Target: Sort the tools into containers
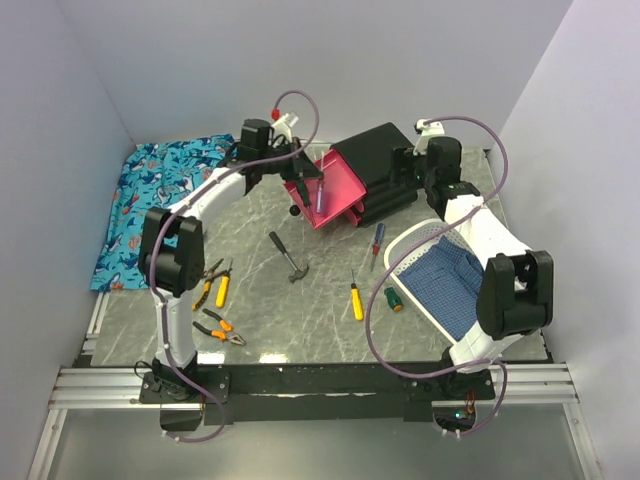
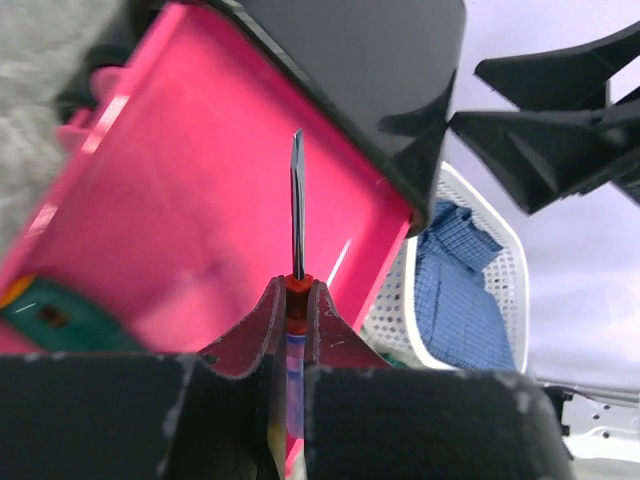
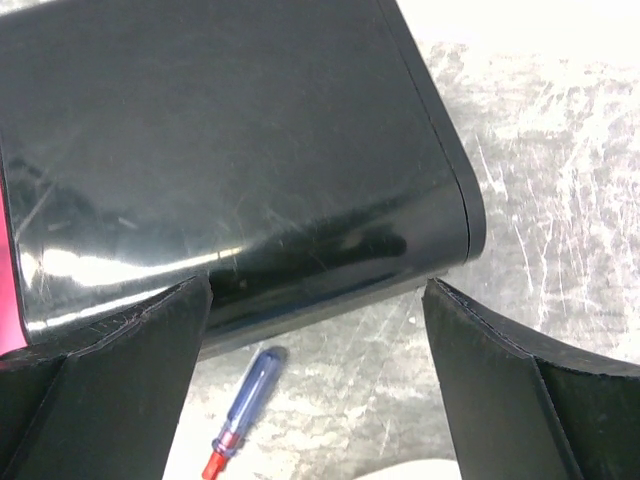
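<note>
My left gripper (image 1: 314,183) is shut on a red-and-blue-handled screwdriver (image 2: 297,200), its tip pointing up over the open pink drawer (image 2: 190,190) of the black cabinet (image 1: 385,160). A green object (image 2: 50,315) lies in that drawer's corner. My right gripper (image 1: 408,170) is open beside the cabinet (image 3: 230,140), with a second red-blue screwdriver (image 3: 240,415) on the table below its fingers (image 3: 110,390). On the table lie a hammer (image 1: 288,256), a yellow screwdriver (image 1: 356,299), a green screwdriver (image 1: 393,298), yellow-handled pliers (image 1: 214,285) and orange-handled pliers (image 1: 220,330).
A white basket (image 1: 420,240) holding a blue checked cloth stands at the right, under my right arm. A shark-patterned blue cloth (image 1: 160,195) lies at the far left. The open pink drawer has a black knob (image 1: 293,210).
</note>
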Tool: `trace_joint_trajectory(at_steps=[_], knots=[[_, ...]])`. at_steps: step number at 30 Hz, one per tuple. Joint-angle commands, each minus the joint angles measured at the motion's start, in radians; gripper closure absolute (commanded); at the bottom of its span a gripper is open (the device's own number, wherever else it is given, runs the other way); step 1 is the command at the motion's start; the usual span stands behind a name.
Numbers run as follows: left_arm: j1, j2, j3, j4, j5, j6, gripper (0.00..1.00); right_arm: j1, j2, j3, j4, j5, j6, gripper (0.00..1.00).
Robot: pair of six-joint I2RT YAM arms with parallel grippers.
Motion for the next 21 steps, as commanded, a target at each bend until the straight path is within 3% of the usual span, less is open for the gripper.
trace_joint_trajectory(at_steps=[1, 2, 7, 10, 15, 21], knots=[[-0.037, 0.009, 0.067, 0.078, -0.028, -0.053, 0.97, 0.013, -0.016, -0.063, -0.130, 0.023, -0.045, 0.06], [-0.038, 0.011, 0.066, 0.060, -0.034, -0.053, 0.83, 0.013, -0.022, -0.065, -0.130, 0.023, -0.046, 0.06], [-0.034, -0.030, 0.066, -0.050, -0.138, 0.016, 0.41, 0.013, -0.036, -0.086, -0.121, 0.026, -0.046, 0.06], [0.012, -0.099, 0.047, -0.113, -0.210, 0.053, 0.28, 0.013, -0.042, -0.091, -0.121, 0.026, -0.049, 0.06], [0.086, -0.275, -0.043, -0.256, -0.336, 0.176, 0.23, 0.013, -0.046, -0.094, -0.121, 0.025, -0.049, 0.06], [0.129, -0.487, -0.346, -0.440, -0.618, 0.428, 0.25, 0.013, -0.051, -0.094, -0.126, 0.020, -0.049, 0.06]])
